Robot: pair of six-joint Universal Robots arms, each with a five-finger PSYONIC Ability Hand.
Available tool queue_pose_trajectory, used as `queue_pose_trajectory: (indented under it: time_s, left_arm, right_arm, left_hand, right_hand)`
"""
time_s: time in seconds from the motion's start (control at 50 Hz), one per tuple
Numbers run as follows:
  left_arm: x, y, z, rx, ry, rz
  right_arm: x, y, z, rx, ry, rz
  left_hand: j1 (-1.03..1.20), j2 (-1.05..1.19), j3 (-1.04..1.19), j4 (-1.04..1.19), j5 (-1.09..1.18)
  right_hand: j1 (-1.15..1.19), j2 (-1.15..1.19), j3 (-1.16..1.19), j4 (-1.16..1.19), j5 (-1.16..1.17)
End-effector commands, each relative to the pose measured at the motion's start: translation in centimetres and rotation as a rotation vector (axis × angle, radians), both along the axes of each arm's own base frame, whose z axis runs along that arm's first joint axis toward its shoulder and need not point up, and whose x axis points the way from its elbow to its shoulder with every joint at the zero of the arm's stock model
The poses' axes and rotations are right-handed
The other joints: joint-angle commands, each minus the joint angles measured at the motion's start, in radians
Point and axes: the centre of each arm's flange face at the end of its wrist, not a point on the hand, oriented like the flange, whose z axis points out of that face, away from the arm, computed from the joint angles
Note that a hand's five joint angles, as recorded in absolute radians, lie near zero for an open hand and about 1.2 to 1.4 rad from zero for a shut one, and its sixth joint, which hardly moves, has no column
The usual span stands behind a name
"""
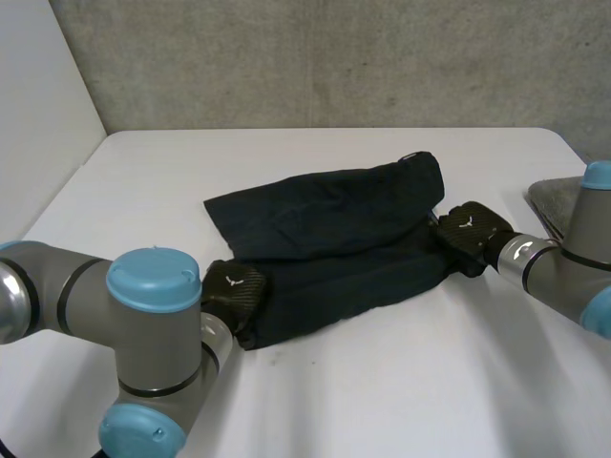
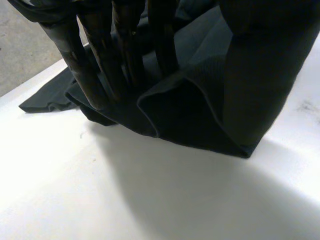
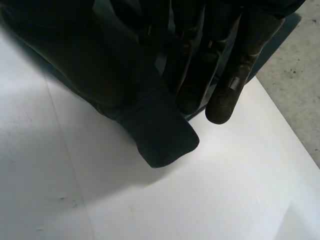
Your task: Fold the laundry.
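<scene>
Dark garment (image 1: 325,239) lies partly folded near the middle of the white desk (image 1: 382,382), its upper layer angled across a lower band that stretches between the two hands. The left robot hand (image 1: 234,291) is grasping the garment's near-left end, with straight fingers (image 2: 90,75) sunk into a bunched fold of the cloth. The right robot hand (image 1: 468,234) is grasping the far-right end, its fingers (image 3: 225,100) lying along the cloth beside a rounded, cuff-like bulge that rests on the desk.
</scene>
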Motion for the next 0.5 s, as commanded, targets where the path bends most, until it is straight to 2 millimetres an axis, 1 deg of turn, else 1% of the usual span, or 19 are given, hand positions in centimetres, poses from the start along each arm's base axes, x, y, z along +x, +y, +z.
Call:
queue_pose_trajectory:
  time_s: [0.02, 0.08, 0.1, 0.12, 0.14, 0.18, 0.22, 0.24, 0.26, 0.3, 0.32, 0.34, 0.38, 0.4, 0.42, 0.44, 0.46, 0.48, 0.5]
  left_arm:
    - [-0.3, -0.5, -0.5, 0.008, -0.005, 0.001]
    - [-0.4, -0.4, -0.4, 0.007, -0.004, -0.002]
    - [-0.4, -0.4, -0.4, 0.007, -0.004, -0.002]
    - [-0.3, -0.4, -0.1, 0.001, 0.000, -0.001]
    - [-0.3, -0.5, 0.0, -0.003, 0.003, -0.001]
    - [-0.4, -0.5, 0.3, -0.010, 0.007, -0.001]
    - [-0.4, -0.5, 1.9, -0.045, 0.034, -0.001]
    - [-0.4, -0.6, 2.9, -0.066, 0.049, 0.001]
    - [-0.3, -0.6, 5.0, -0.111, 0.081, 0.003]
    - [-0.2, -0.5, 6.9, -0.153, 0.112, 0.005]
    - [-0.1, -0.5, 8.1, -0.179, 0.131, 0.006]
    - [0.2, -0.4, 10.5, -0.236, 0.169, 0.010]
    - [0.6, -0.2, 13.1, -0.303, 0.202, 0.013]
    - [0.9, -0.1, 14.4, -0.337, 0.215, 0.017]
    - [1.7, -0.1, 17.0, -0.411, 0.232, 0.028]
    - [2.1, 0.0, 18.3, -0.453, 0.242, 0.033]
    - [2.5, 0.0, 19.6, -0.494, 0.247, 0.043]
    - [3.4, 0.1, 21.9, -0.570, 0.253, 0.060]
    - [3.7, 0.3, 22.8, -0.600, 0.254, 0.066]
  right_arm:
    - [-0.3, 0.4, 1.5, 0.025, -0.045, -0.033]
    - [-0.3, 0.6, 1.7, 0.028, -0.049, -0.035]
    - [-0.4, 0.7, 1.8, 0.030, -0.049, -0.036]
    - [-0.3, 0.8, 1.9, 0.030, -0.049, -0.035]
    - [-0.4, 0.9, 2.0, 0.030, -0.048, -0.037]
    - [-0.4, 1.1, 2.6, 0.024, -0.046, -0.042]
    - [-0.5, 1.3, 3.2, 0.017, -0.043, -0.053]
    - [-0.6, 1.3, 3.6, 0.010, -0.041, -0.060]
    - [-0.8, 1.4, 4.8, -0.009, -0.032, -0.085]
    - [-1.0, 1.5, 5.9, -0.030, -0.027, -0.106]
    - [-1.2, 1.6, 7.5, -0.060, -0.020, -0.134]
    - [-1.4, 1.7, 8.3, -0.078, -0.018, -0.148]
    - [-1.6, 1.8, 10.6, -0.133, -0.023, -0.173]
    - [-1.8, 2.0, 13.3, -0.197, -0.038, -0.195]
    - [-1.8, 2.2, 14.7, -0.228, -0.052, -0.204]
    - [-1.9, 2.4, 16.0, -0.259, -0.069, -0.216]
    - [-2.2, 2.9, 18.6, -0.307, -0.111, -0.238]
    - [-2.3, 3.2, 19.8, -0.328, -0.135, -0.248]
    - [-2.3, 3.5, 21.0, -0.346, -0.157, -0.251]
  left_hand:
    - [0.268, 0.272, 0.274, 0.268, 0.273]
    - [0.444, 0.447, 0.450, 0.444, 0.449]
    - [0.537, 0.541, 0.543, 0.537, 0.542]
    - [0.739, 0.743, 0.745, 0.739, 0.744]
    - [0.822, 0.826, 0.828, 0.822, 0.827]
    - [0.823, 0.826, 0.829, 0.823, 0.828]
    - [0.823, 0.826, 0.829, 0.823, 0.828]
    - [0.823, 0.826, 0.829, 0.823, 0.828]
    - [0.823, 0.826, 0.829, 0.823, 0.828]
    - [0.823, 0.826, 0.829, 0.823, 0.828]
    - [0.823, 0.826, 0.829, 0.823, 0.828]
    - [0.823, 0.826, 0.829, 0.823, 0.828]
    - [0.823, 0.826, 0.829, 0.823, 0.828]
    - [0.823, 0.826, 0.829, 0.823, 0.828]
    - [0.823, 0.826, 0.829, 0.823, 0.828]
    - [0.823, 0.826, 0.829, 0.823, 0.828]
    - [0.823, 0.826, 0.829, 0.823, 0.828]
    - [0.823, 0.826, 0.829, 0.823, 0.828]
    - [0.823, 0.826, 0.829, 0.823, 0.828]
  right_hand:
    - [0.473, 0.229, 0.222, 0.209, 0.246]
    - [0.473, 0.229, 0.222, 0.209, 0.246]
    - [0.473, 0.229, 0.222, 0.209, 0.246]
    - [0.473, 0.229, 0.222, 0.209, 0.246]
    - [0.473, 0.229, 0.222, 0.209, 0.246]
    - [0.473, 0.229, 0.222, 0.209, 0.246]
    - [0.473, 0.229, 0.222, 0.209, 0.246]
    - [0.473, 0.229, 0.222, 0.209, 0.246]
    - [0.473, 0.229, 0.222, 0.209, 0.246]
    - [0.473, 0.229, 0.222, 0.209, 0.246]
    - [0.473, 0.229, 0.222, 0.209, 0.246]
    - [0.473, 0.229, 0.222, 0.209, 0.246]
    - [0.473, 0.229, 0.222, 0.209, 0.246]
    - [0.473, 0.229, 0.222, 0.209, 0.246]
    - [0.473, 0.229, 0.222, 0.209, 0.246]
    - [0.473, 0.229, 0.222, 0.209, 0.246]
    - [0.473, 0.229, 0.222, 0.209, 0.246]
    - [0.473, 0.229, 0.222, 0.209, 0.246]
    - [0.473, 0.229, 0.222, 0.209, 0.246]
